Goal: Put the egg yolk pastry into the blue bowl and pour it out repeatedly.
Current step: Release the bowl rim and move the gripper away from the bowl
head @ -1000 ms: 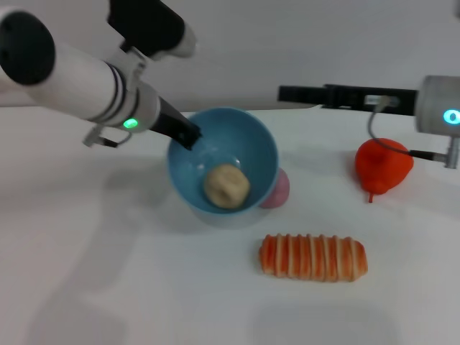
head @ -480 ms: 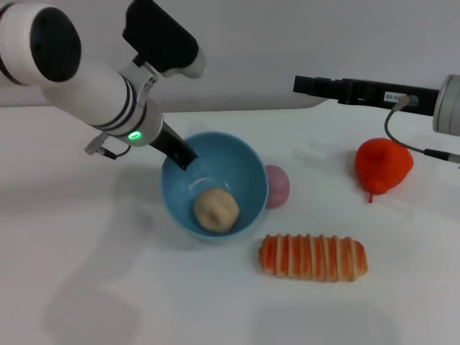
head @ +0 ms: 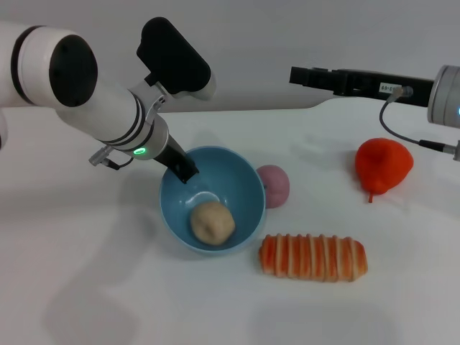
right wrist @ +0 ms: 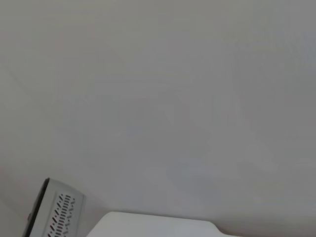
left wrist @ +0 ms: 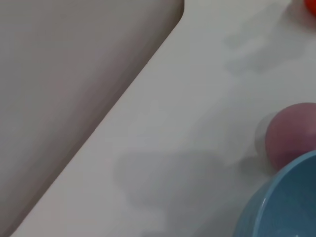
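The egg yolk pastry (head: 213, 221), a pale beige lump, lies inside the blue bowl (head: 243, 188) near its front wall. The bowl sits at the middle of the table, nearly level. My left gripper (head: 184, 169) is shut on the bowl's back left rim, one black finger reaching down inside it. In the left wrist view only a part of the bowl (left wrist: 284, 200) shows, and none of the fingers. My right gripper (head: 303, 75) hangs high at the back right, away from the bowl.
A pink ball (head: 275, 185) (left wrist: 291, 133) touches the bowl's right side. A long orange-and-cream striped bread (head: 313, 256) lies in front of the bowl to the right. A red pear-shaped toy (head: 383, 166) stands at the far right. The table is white.
The bowl has been lowered toward the table and shifted a little left. The pastry stayed inside. My left arm has moved down with it.
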